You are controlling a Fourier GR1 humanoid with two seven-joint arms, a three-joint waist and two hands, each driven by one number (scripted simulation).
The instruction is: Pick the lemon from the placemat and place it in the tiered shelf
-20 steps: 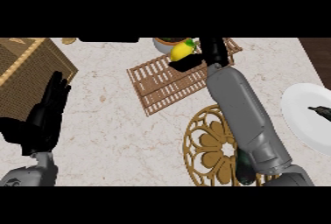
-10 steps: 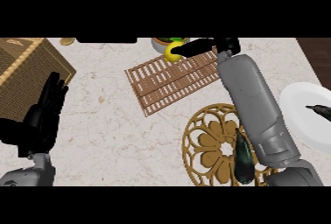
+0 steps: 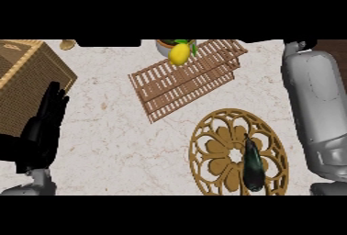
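At the far side of the tiered shelf, head view: the lemon [image 3: 179, 53] sits at the middle of the upper long edge of the slatted wooden tiered shelf [image 3: 186, 80], right in front of a small pot [image 3: 165, 45] with green leaves. No hand touches it.
Placemat: the round, gold openwork placemat [image 3: 215, 137] lies near the shelf's lower side. It carries only a dark long vegetable [image 3: 252, 164], not the lemon.
Left hand: the left hand [image 3: 44, 131] shows at the view's left edge beside the wicker basket [image 3: 24, 75]. Its fingers are straight and upright, it holds nothing, and it is at rest.
Right hand: only a dark sliver of the right hand [image 3: 300, 45] shows at the top edge, above the grey right forearm [image 3: 313, 105]. Whether it is open or curled cannot be told. It is well apart from the lemon.
Handling, judged: the lemon is probably light and stiff, with a smooth skin that may slip. It is oval, so it may roll on the slats.
Hold point, judged: take it across its widest middle, thumb opposite the fingers, not at the tapered tips.
Task state, judged: the lemon appears to be on the shelf already, though its seat on the slats is hard to confirm.
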